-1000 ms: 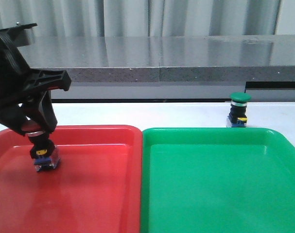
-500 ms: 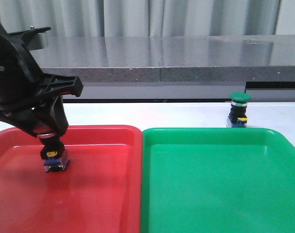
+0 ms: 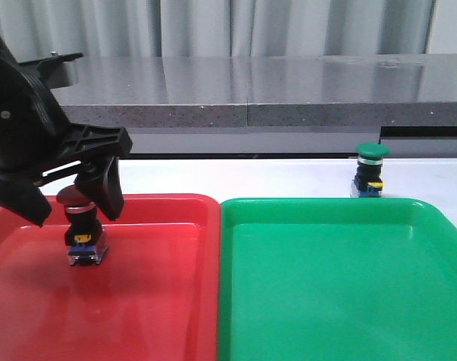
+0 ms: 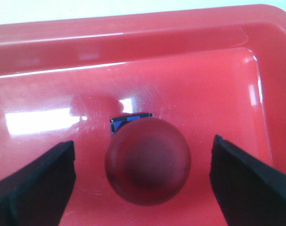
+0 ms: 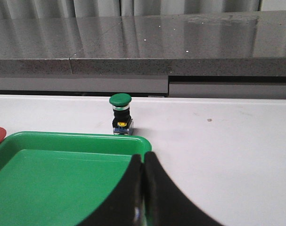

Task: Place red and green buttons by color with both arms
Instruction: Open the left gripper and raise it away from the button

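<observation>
While the left gripper (image 3: 70, 207) hangs over the red tray (image 3: 160, 301), its jaws stand wide apart, one finger (image 4: 32, 186) well to one side of the red button (image 3: 83, 226) and the other finger well to the opposite side, with clear gaps of tray floor showing between each finger and the dark-red mushroom cap. Neither finger touches the cap in the left wrist view, so this gripper holds nothing. That button stands upright on the floor of the red tray, toward the tray's far edge and well away from the wall it shares with the green tray (image 3: 341, 301); its yellow tab and bluish base show under the cap in the front view.

Seen from its own wrist camera, the right gripper (image 5: 143, 188) has its two fingers pressed together, nothing between them, hanging above the near part of the green tray. It does not appear in the front view.

Beyond the green tray's far rim, the green button (image 3: 370, 171) stands upright on the white table (image 3: 288, 177), just outside that rim and not in the tray. It is well apart from the right gripper.
</observation>
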`<state>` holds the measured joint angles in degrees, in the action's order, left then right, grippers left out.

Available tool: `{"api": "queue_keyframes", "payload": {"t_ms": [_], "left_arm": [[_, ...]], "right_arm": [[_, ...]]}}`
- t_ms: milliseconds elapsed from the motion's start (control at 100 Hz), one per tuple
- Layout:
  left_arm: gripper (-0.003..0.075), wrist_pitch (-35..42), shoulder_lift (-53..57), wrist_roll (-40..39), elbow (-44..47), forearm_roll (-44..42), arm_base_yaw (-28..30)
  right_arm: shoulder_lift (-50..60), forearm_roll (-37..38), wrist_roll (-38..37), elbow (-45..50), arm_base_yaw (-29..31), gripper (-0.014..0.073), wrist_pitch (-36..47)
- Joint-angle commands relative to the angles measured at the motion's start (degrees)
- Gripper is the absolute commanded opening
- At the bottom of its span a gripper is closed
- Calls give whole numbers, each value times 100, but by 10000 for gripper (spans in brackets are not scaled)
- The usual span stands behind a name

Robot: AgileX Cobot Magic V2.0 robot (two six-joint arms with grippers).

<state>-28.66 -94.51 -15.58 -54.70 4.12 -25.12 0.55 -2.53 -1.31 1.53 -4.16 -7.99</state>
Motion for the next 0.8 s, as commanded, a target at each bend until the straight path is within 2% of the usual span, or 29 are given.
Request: {"api": "queue_keyframes", "payload": {"t_ms": [0,190,550,790], "left_arm": [[570,193,298,-62,-123,-16,-52],[570,457,743,-62,-133,-201,30],[568,763,1989,-62,-123,-709,977],[568,803,2855,-62,163,-1074,1052]], "right_arm": [[106,49,17,-80,21,-67,495],[106,49,17,-80,21,-67,495],[106,49,17,-80,21,-67,495],[106,49,17,-80,21,-67,495]]}}
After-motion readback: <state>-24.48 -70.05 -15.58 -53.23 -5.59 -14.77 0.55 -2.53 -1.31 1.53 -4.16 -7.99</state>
